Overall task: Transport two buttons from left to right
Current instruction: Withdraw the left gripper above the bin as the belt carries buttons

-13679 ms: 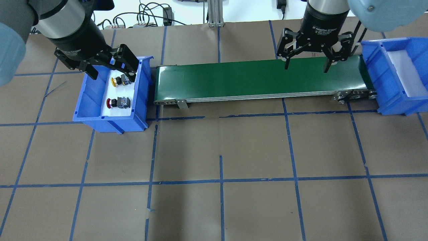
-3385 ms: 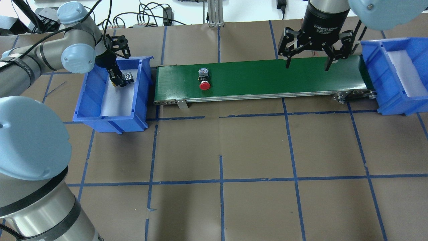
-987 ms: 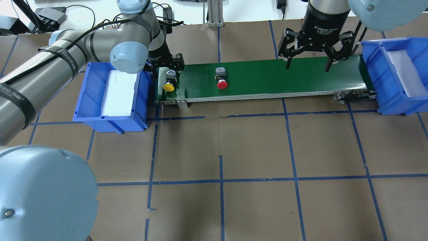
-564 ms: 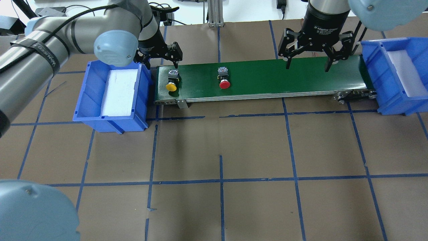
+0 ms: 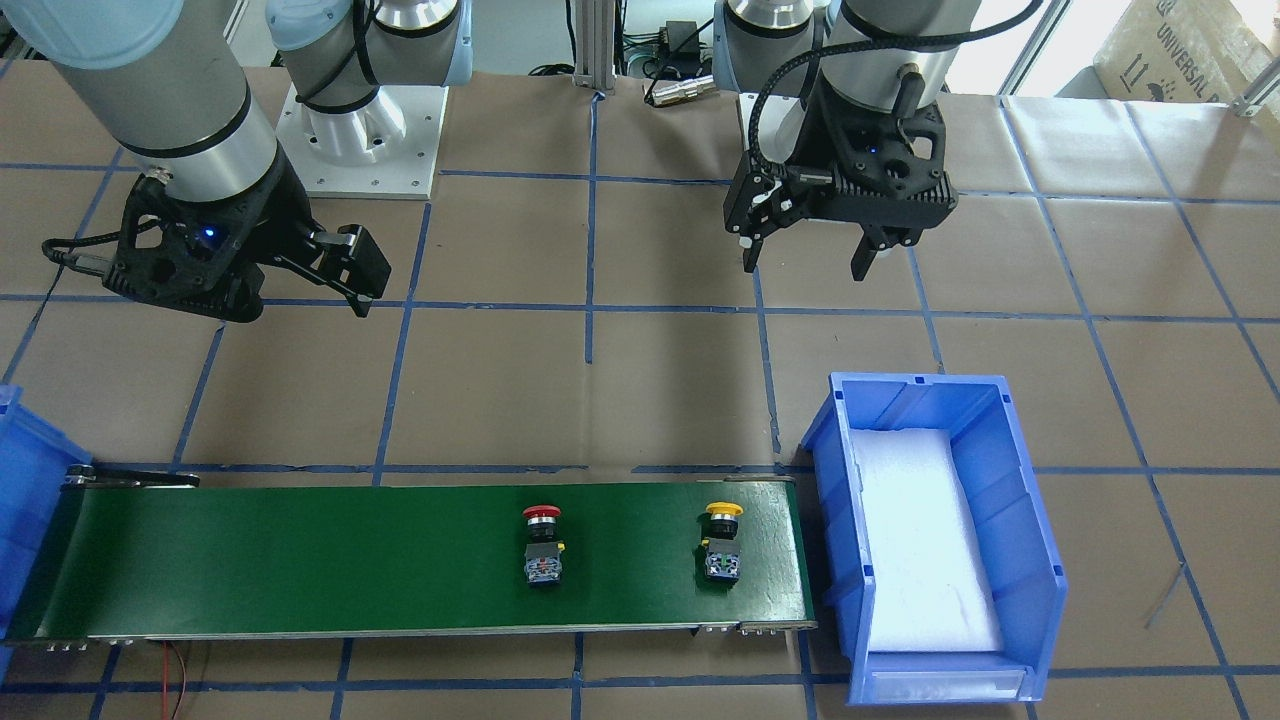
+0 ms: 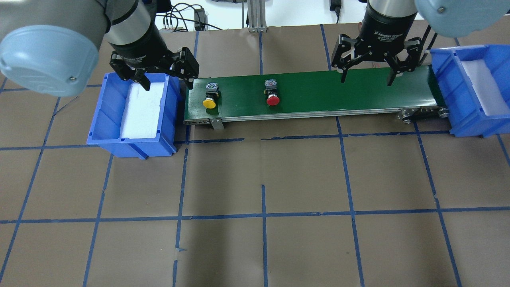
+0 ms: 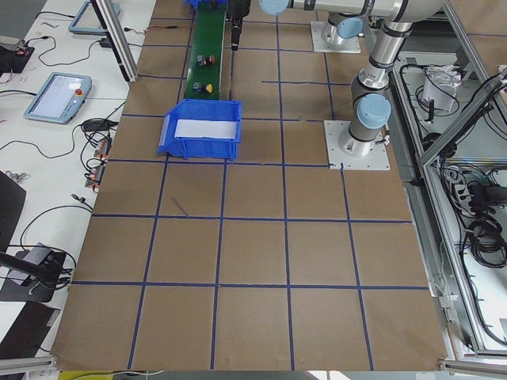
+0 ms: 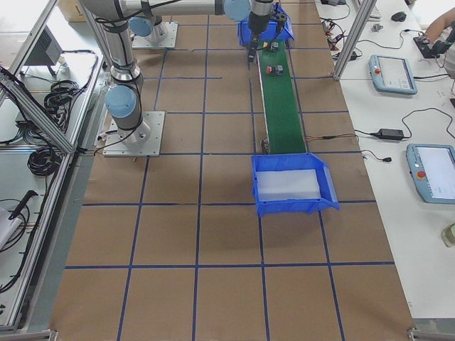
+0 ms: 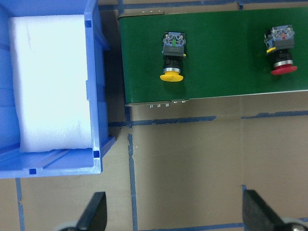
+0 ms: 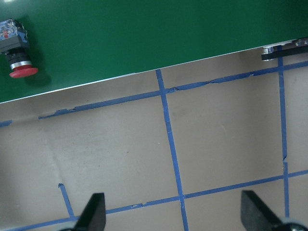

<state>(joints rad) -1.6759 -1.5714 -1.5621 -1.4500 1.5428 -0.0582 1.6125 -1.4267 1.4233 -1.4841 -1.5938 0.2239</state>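
One yellow-capped button (image 6: 209, 97) lies sideways on the green conveyor belt (image 6: 338, 91), far below the spread, empty left hand (image 6: 165, 79). The red-capped button (image 6: 272, 93) lies well short of the spread right hand (image 6: 366, 77). Round caps could roll them askew, spoiling that hand's pinch.

There are two buttons: one red button (image 6: 272, 93) and one yellow button (image 6: 210, 96). There is one green conveyor belt (image 6: 338, 89). Two blue bins stand out: the left bin (image 6: 106, 115) and the right bin (image 6: 448, 75). Two white foam pads, one per bin: the left pad (image 6: 141, 105) and the right pad (image 6: 482, 85). Two robot arms: the left arm (image 6: 127, 24) and the right arm (image 6: 388, 16). Two grippers, the left gripper (image 6: 167, 83) and the right gripper (image 6: 365, 81), have two fingers apiece, four in all. Two tablets lie on one side bench (image 8: 426, 114): the near tablet (image 8: 435, 174) and the far tablet (image 8: 391, 73)
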